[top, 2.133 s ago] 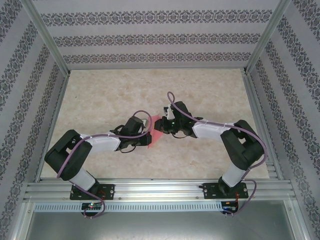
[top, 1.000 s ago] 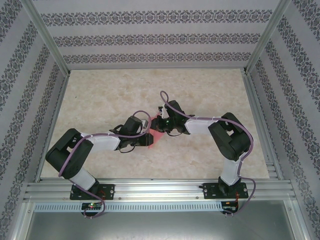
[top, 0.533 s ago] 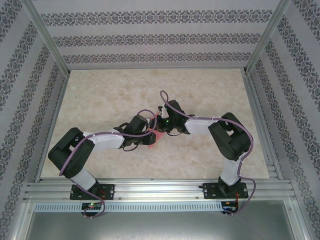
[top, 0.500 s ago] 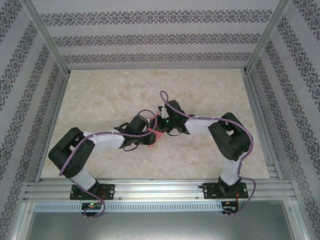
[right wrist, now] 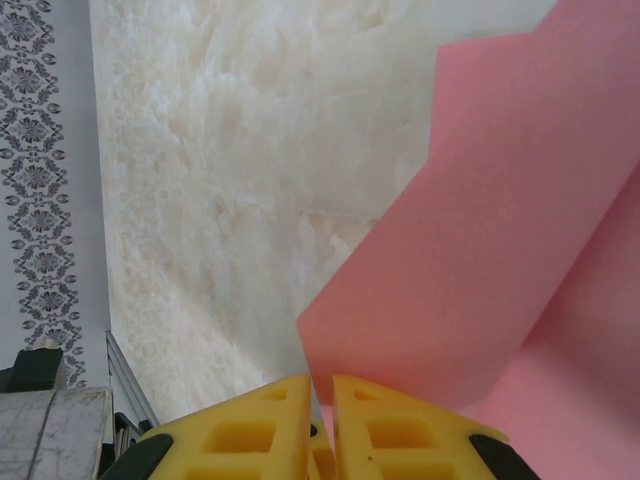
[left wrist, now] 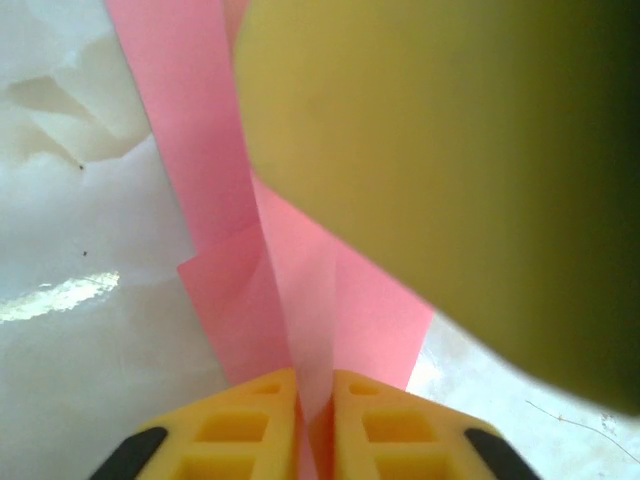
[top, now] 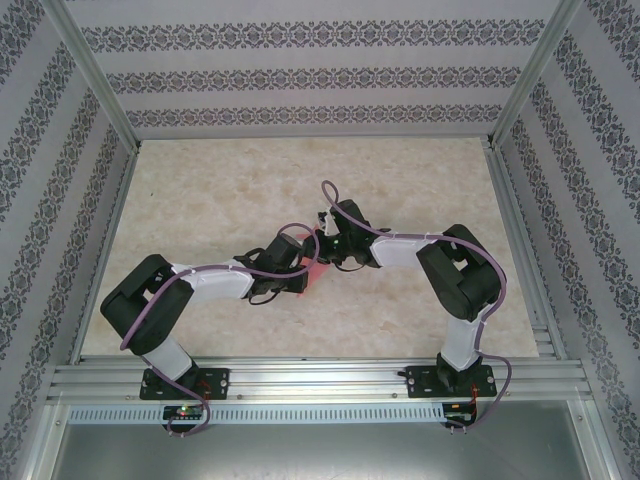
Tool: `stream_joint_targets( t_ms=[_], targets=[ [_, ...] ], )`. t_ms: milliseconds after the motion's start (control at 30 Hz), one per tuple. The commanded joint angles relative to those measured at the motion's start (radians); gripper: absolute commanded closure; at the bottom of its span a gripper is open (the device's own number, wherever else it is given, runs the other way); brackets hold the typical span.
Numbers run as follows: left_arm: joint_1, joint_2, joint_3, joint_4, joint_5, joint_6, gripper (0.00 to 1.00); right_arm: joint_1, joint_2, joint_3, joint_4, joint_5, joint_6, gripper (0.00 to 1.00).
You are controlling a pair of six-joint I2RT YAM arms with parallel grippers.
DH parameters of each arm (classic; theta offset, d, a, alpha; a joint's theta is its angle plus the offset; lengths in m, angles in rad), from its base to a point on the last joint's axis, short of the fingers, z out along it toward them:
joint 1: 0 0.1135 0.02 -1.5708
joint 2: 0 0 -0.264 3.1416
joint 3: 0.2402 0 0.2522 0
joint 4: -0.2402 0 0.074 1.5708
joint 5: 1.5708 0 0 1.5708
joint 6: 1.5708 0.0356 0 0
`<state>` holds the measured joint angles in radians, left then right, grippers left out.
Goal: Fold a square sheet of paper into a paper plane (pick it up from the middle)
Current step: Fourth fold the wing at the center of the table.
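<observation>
- Square sheet of paper (top: 312, 264): thin, matte, pink-red and already creased. From above it reads as a narrow sliver between the two wrists at mid-surface. Its long axis runs roughly near-to-far.
- Same sheet, left wrist view (left wrist: 300, 290): a long strip climbs from the bottom centre towards the upper left, with overlapping layers. A straight fold line runs along it, and a squared corner juts out on the left side.
- Same sheet, right wrist view (right wrist: 500, 220): a broad flat panel with straight edges slants up to the right. Its lower corner points down into the gap between the fingers.
- Left end effector (left wrist: 315, 425): yellow ribbed plastic fingers (left wrist: 245, 432) slightly open, not yet clamped on the lower end of the sheet, which passes into the slit between them.
- Right end effector (right wrist: 322, 420): matching yellow fingers (right wrist: 395, 425), slightly open and not yet pinching the sheet's corner.
- From above, the left end effector (top: 300, 264) and the right end effector (top: 320, 246) meet almost tip to tip at the paper.
- Blurred olive-yellow mass (left wrist: 460, 180): close to the left lens, smooth and rounded, overlapping the sheet's upper right; I cannot tell what it is.
- Surface (right wrist: 220, 150): pale beige with a marbled pattern and slight gloss.
- Patterned wall (right wrist: 40, 150): white with dark floral stripes.
</observation>
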<state>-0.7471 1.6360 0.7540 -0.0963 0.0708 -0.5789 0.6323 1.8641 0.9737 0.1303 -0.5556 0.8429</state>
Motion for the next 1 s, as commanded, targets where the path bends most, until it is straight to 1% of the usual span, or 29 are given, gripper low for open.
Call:
stream_joint_targets(
  t_ms=[0, 167, 333, 433, 500, 633, 800, 967],
  targets=[
    [-0.014, -0.003, 0.006, -0.025, -0.014, 0.033, 0.89, -0.004, 0.006, 0.027, 0.028, -0.015, 0.002, 0.85],
    [-0.007, -0.028, -0.022, 0.005, 0.033, 0.053, 0.94, -0.004, -0.003, 0.021, 0.019, -0.023, -0.004, 0.83],
    [0.046, -0.047, -0.091, 0.127, 0.192, 0.036, 0.95, -0.001, -0.023, 0.016, 0.013, -0.038, -0.011, 0.8],
    [0.077, -0.055, -0.126, 0.188, 0.264, 0.016, 0.96, -0.001, -0.059, 0.004, 0.008, -0.034, -0.018, 0.78],
    [0.1, -0.054, -0.147, 0.225, 0.307, -0.003, 0.96, -0.003, -0.092, -0.005, -0.008, -0.019, -0.032, 0.77],
    [0.133, -0.063, -0.18, 0.258, 0.345, -0.021, 0.96, -0.007, -0.166, -0.041, -0.039, 0.027, -0.059, 0.75],
    [0.154, -0.051, -0.196, 0.277, 0.39, -0.033, 0.96, 0.007, -0.169, -0.032, -0.087, 0.01, -0.1, 0.84],
    [0.17, -0.032, -0.204, 0.296, 0.411, -0.057, 0.96, 0.041, -0.112, -0.002, -0.093, -0.002, -0.102, 0.87]
  ],
)
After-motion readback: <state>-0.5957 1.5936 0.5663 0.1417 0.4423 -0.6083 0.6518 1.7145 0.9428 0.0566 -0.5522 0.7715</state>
